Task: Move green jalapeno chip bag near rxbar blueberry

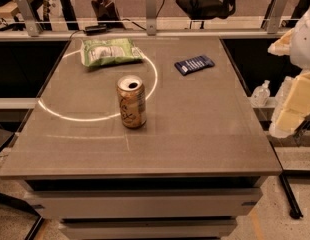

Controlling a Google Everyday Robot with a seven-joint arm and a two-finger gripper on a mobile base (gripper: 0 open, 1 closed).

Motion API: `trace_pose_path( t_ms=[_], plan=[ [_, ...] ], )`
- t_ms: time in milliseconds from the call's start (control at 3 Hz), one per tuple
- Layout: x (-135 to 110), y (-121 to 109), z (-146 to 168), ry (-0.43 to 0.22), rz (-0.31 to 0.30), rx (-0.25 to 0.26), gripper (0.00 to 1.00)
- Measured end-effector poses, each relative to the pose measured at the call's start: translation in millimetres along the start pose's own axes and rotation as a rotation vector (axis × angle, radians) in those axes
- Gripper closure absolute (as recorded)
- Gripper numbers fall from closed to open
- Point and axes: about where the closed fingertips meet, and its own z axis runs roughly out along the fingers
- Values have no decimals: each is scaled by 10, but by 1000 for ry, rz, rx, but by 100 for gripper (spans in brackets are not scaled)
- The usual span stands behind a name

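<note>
The green jalapeno chip bag (110, 52) lies flat at the table's far left, crinkly light green with a white panel. The rxbar blueberry (194, 64) is a small dark-blue wrapper with white text, lying flat at the far right-centre, about a bag's width to the right of the bag. My gripper (291, 109) shows as pale, yellowish parts at the right edge of the view, beyond the table's right side and well away from both things. It holds nothing that I can see.
A tan-gold drink can (131, 102) stands upright, opened, in the middle of the grey table (160, 144), in front of the bag. A bright ring of light lies to the left of it. A rail with posts (151, 14) runs behind the table. A small clear bottle (261, 93) sits off the right side.
</note>
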Motion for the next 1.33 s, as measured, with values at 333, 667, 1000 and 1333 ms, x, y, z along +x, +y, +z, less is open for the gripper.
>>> trace_pose_path(
  t_ms=[333,667,1000,1333],
  plan=[
    [0,0,0,0,0,0,0],
    [20,-30,-16,-2,29,18,0],
    [115,-98,-132,-74,150,69,0],
    [217,-36,-155,-214,260,120,0]
  ],
)
